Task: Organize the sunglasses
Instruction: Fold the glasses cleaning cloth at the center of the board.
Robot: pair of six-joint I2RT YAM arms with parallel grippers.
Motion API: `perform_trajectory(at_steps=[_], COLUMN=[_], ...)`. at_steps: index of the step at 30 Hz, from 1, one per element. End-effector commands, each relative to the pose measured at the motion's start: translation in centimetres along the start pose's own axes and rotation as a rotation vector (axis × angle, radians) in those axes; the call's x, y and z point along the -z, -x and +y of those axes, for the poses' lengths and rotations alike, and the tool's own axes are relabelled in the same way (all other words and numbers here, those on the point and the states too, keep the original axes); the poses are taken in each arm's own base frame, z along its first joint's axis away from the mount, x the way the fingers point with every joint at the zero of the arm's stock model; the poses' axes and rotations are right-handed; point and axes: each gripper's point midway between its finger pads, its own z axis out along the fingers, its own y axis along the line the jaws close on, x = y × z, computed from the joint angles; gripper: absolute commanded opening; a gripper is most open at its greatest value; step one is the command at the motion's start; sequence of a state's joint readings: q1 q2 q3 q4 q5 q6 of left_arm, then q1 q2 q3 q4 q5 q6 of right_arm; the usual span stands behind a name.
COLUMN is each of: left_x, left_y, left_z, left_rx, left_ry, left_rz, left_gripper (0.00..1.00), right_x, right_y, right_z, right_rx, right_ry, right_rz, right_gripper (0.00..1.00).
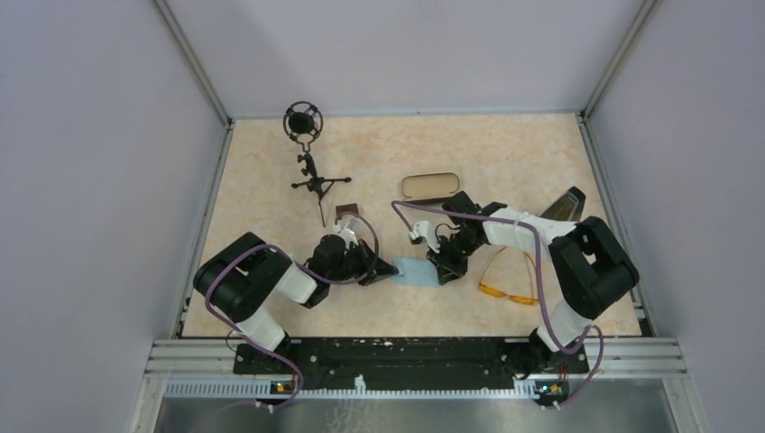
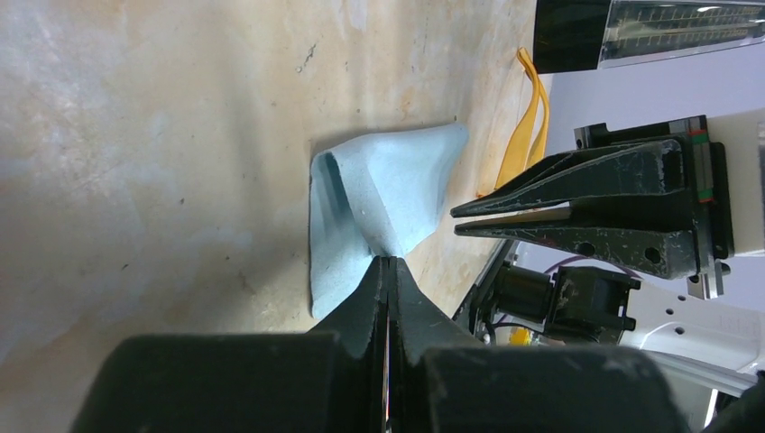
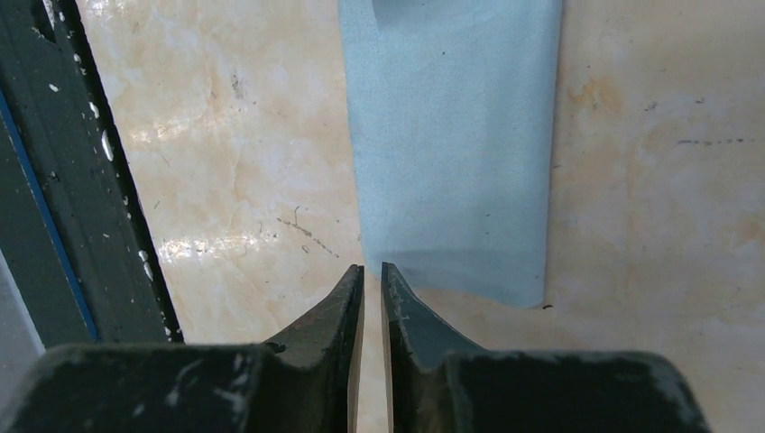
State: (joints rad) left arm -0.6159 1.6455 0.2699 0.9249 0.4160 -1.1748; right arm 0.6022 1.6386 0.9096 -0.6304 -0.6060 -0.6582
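The orange sunglasses (image 1: 507, 289) lie on the table right of centre, arms unfolded; one thin orange arm shows in the left wrist view (image 2: 532, 117). The light blue cloth (image 1: 415, 271) lies between my two grippers. My left gripper (image 1: 381, 271) is shut on the cloth's near edge (image 2: 379, 198) and lifts it into a fold. My right gripper (image 1: 446, 274) hovers at the cloth's right end (image 3: 451, 135), its jaws almost together with a thin gap and nothing between them. It is just left of the sunglasses. The black case (image 1: 430, 186) lies open farther back.
A small microphone on a tripod (image 1: 311, 162) stands at the back left. A small dark block (image 1: 346, 212) sits behind the left gripper. A dark wedge-shaped object (image 1: 565, 206) lies at the right edge. A metal rail (image 1: 406, 356) runs along the front edge.
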Motion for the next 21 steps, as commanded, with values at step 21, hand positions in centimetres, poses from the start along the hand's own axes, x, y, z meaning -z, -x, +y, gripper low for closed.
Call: perform_trajectory(at_steps=[21], left_x=[-4.8], left_y=[4.2], left_z=[-4.3], left_rx=[0.096], left_ry=[-0.193], left_rz=[-0.034], left_gripper=[0.00], right_x=[4.3], right_y=[2.1], right_z=[-2.1], right_rx=[0.049], right_ry=[-0.122], right_rz=[-0.177], right_gripper=[0.36])
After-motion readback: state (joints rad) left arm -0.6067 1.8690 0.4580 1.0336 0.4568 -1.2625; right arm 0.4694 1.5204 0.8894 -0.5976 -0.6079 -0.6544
